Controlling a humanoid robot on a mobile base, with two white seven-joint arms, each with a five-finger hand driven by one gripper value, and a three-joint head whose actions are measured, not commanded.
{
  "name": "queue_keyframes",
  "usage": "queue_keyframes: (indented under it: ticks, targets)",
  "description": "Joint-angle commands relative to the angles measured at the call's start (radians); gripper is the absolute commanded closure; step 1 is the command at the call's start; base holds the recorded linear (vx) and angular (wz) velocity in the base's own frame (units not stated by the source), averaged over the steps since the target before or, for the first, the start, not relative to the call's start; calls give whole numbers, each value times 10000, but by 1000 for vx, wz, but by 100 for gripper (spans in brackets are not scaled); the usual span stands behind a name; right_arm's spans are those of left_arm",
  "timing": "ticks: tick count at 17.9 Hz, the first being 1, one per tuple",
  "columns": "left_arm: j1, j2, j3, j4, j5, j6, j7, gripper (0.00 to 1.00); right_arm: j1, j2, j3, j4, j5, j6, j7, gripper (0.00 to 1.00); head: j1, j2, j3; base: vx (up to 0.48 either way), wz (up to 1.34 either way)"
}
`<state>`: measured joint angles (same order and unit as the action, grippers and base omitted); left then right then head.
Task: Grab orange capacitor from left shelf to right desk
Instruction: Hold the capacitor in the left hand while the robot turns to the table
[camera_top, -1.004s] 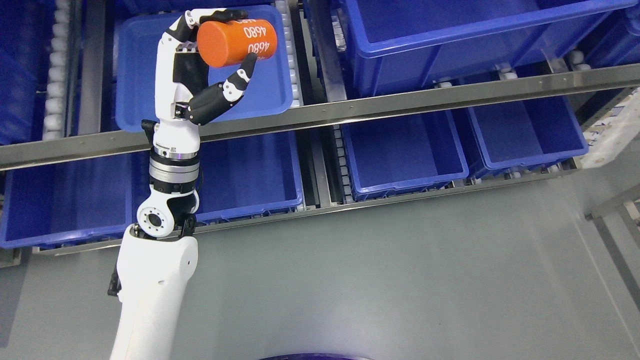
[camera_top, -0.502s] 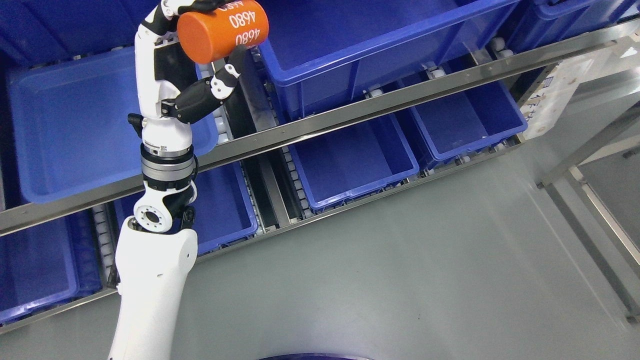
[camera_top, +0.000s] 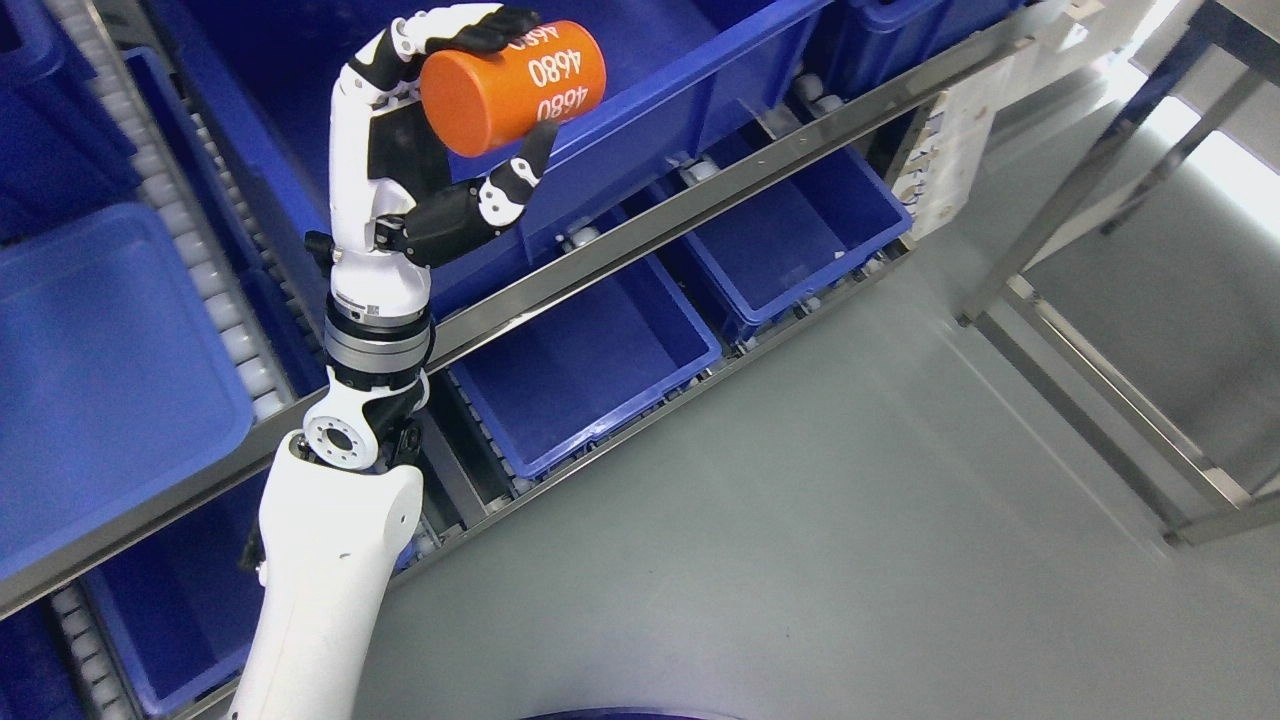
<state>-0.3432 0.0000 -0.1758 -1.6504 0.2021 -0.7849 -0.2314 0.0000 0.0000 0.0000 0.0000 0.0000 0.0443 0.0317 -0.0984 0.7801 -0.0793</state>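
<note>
My left hand (camera_top: 470, 110) is raised in front of the shelf and is shut on the orange capacitor (camera_top: 512, 86), a cylinder printed with white "4680". The fingers (camera_top: 470, 28) lie over its top and the thumb (camera_top: 510, 180) presses from below. The capacitor is held in the air, lying on its side, in front of a large blue bin (camera_top: 640, 90) on the upper shelf level. The right arm does not show.
The shelf (camera_top: 640, 240) has steel rails, white rollers and several blue bins (camera_top: 590, 370) on two levels. A steel table frame (camera_top: 1100, 370) stands at the right on the grey floor (camera_top: 850, 520). A white label card (camera_top: 945, 160) hangs at the shelf's right end.
The whole picture has swung, so the camera turned right: the shelf slid left and the steel frame at the right came further in. The hand still holds the capacitor the same way.
</note>
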Motion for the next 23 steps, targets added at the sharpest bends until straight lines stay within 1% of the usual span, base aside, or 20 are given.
queue_keyframes:
  ticks: [1,7,12,17,23]
  targets:
    - [194,175,-1385,-32,4,-5,-2,98,15,-174,-107,-337,0,2,6,0,0,0,0,144,-509]
    - [1068,175,-2322,-32,-11,-5,-2,98,15,-174,-107,-337,0,2,6,0,0,2,0,110,-487]
    - [1024,175,-2705,-17,-11,69,13,98,15,-174,-107,-337,0,-14,6,0,0,3,0,156,-608]
    - [672,175,-2752,-17,-12,1036,28,97,15,-174,-107,-337,0,2,6,0,0,5,0,211,-615]
    - [135,175,-2645,14,-12,1711,120,97,15,-174,-107,-337,0,1,6,0,0,5,0,280,-521]
